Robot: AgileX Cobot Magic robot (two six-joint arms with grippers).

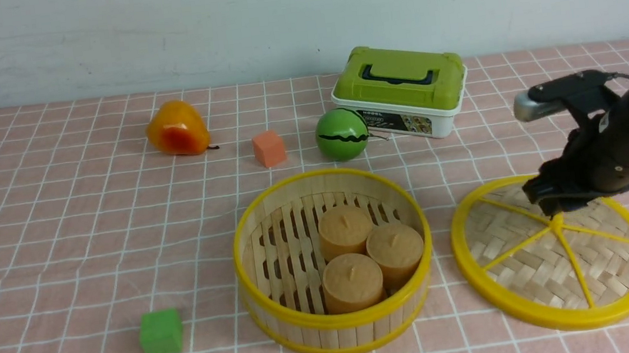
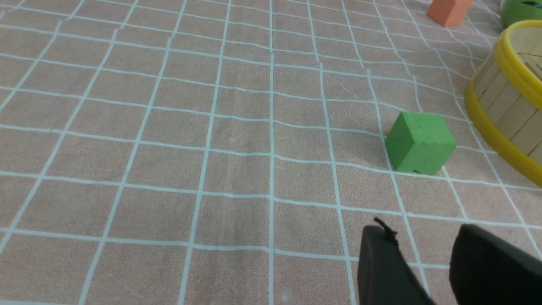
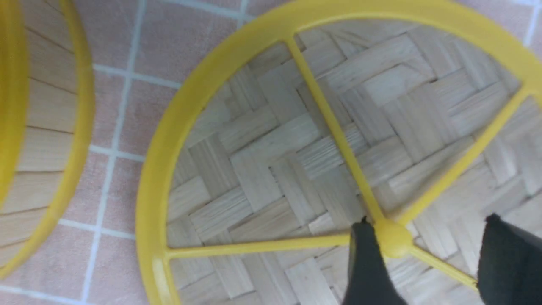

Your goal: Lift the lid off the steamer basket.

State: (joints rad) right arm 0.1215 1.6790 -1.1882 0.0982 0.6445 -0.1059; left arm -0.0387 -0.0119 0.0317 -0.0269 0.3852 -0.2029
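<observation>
- So the lid (image 1: 607, 250) is off the steamer basket (image 1: 342, 339), lying flat on the desk (image 1: 60, 229) to the basket's right with a little gap between them.
- Right tool (image 3: 427, 222) is right over the lid with its jaws spread, nothing gripped. The yellow knob (image 3: 394, 239) sits between the fingers, way closer to one of them, and I can't tell if they're touching.
- Left tool (image 2: 423, 231) is open and empty too, hanging out over the desk. It only shows in its own wrist view.
- Basket's upright and uncovered, three brown buns (image 1: 352, 282) bunched toward its right side, slatted floor showing on the left.
- Green cube (image 1: 160, 333) is on the desk, left of the basket.
- Behind the basket there's a pinkish-orange cube (image 1: 269, 148) and a little green watermelon (image 1: 342, 135), kinda near each other.
- White box with a green top (image 1: 399, 90) is just behind the melon, dark handle on it.
- Orange-yellow fruit (image 1: 177, 128) is lying further back on the left.
</observation>
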